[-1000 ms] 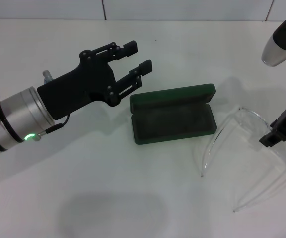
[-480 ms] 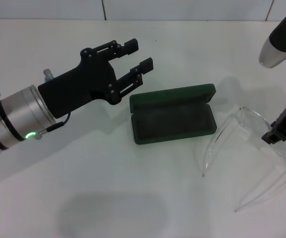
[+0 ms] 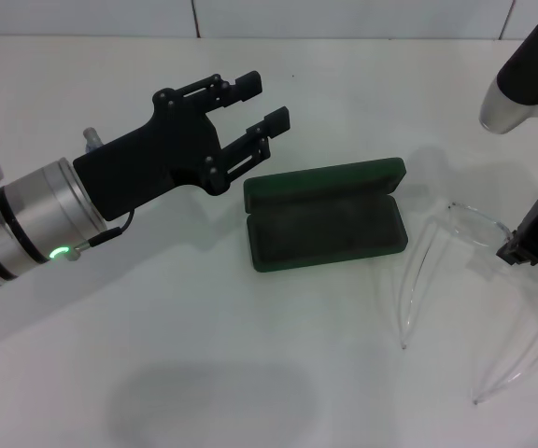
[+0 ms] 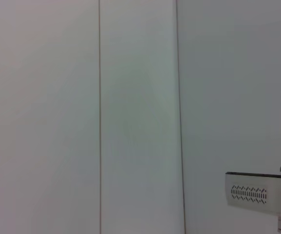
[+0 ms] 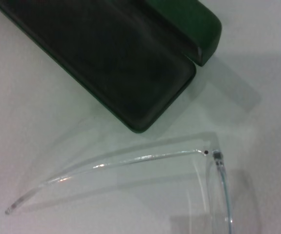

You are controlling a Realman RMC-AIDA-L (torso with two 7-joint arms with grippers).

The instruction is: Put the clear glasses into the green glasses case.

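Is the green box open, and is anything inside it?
Open and empty. The green glasses case has its lid tipped back, showing only bare dark lining. The clear glasses are beside it, outside.

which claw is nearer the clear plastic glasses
Right. The right claw is at the front of the clear plastic glasses; the left claw hovers beyond the open dark green case, far off.
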